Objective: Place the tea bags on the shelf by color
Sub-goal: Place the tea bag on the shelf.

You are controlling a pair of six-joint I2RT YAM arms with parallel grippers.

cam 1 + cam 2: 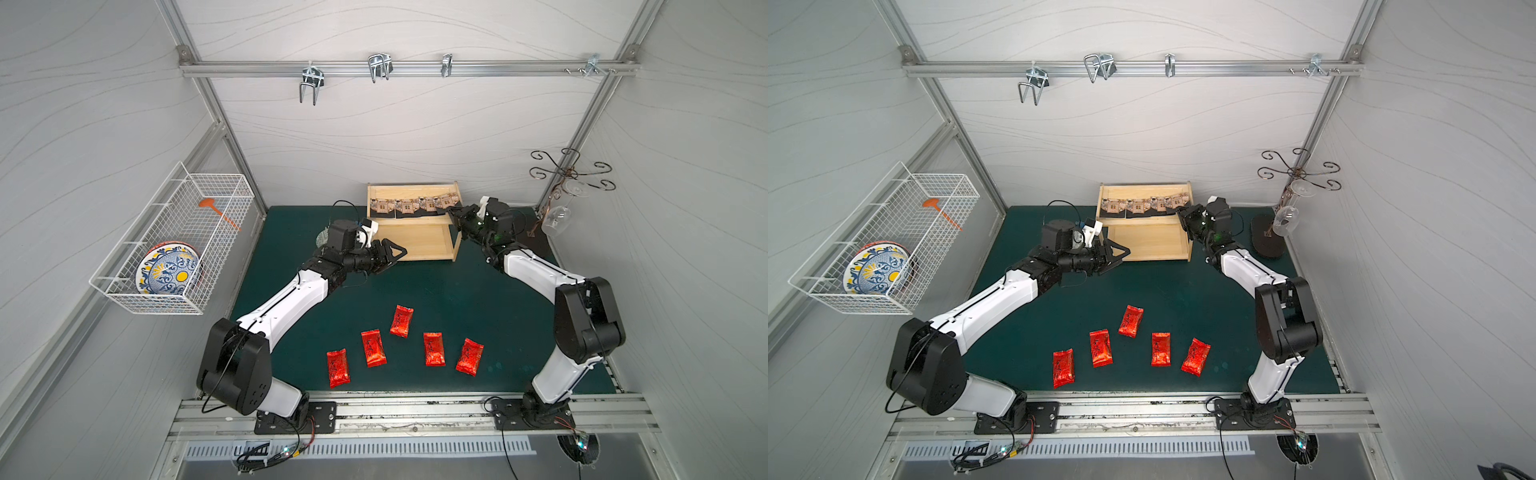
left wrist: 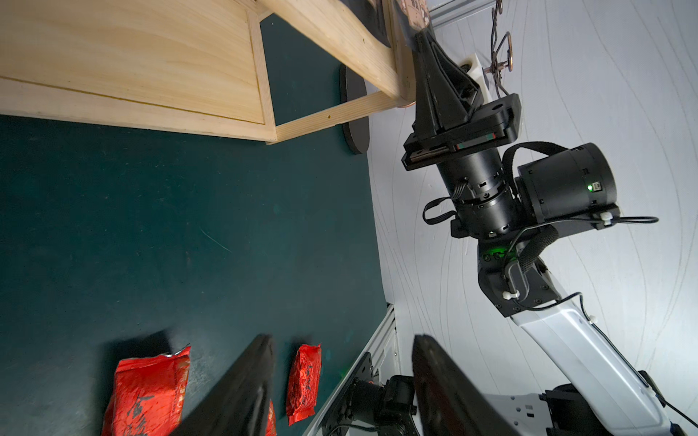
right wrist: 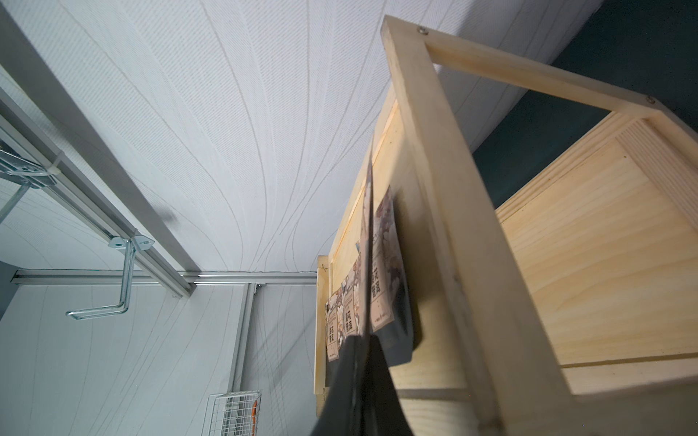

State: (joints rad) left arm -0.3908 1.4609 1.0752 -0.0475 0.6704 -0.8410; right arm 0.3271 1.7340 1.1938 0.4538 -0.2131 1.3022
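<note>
Red sachets [image 1: 434,349] before the shelf [image 1: 415,245] looked light and slick, best edge-pinched; left fingers [image 2: 241,392] gaped, right fingers [image 3: 340,385] gripped a beige packet [image 1: 446,200].

On the shelf [image 1: 415,243], lower tier bare and open in front. Upper tier's front rim lined with beige tea bags [image 1: 406,205], my right gripper [image 1: 451,215] at their end. Open mat [image 1: 449,299] between shelf and red tea bags [image 1: 434,349].

The scene is lit brightly from above. Glare is seen on 3 red tea bags [image 1: 401,321] near the left gripper [image 2: 342,341], whose fingers [image 2: 241,381] are blurred, like the beige tea bag [image 3: 368,264] in the right gripper [image 3: 368,338].
</note>
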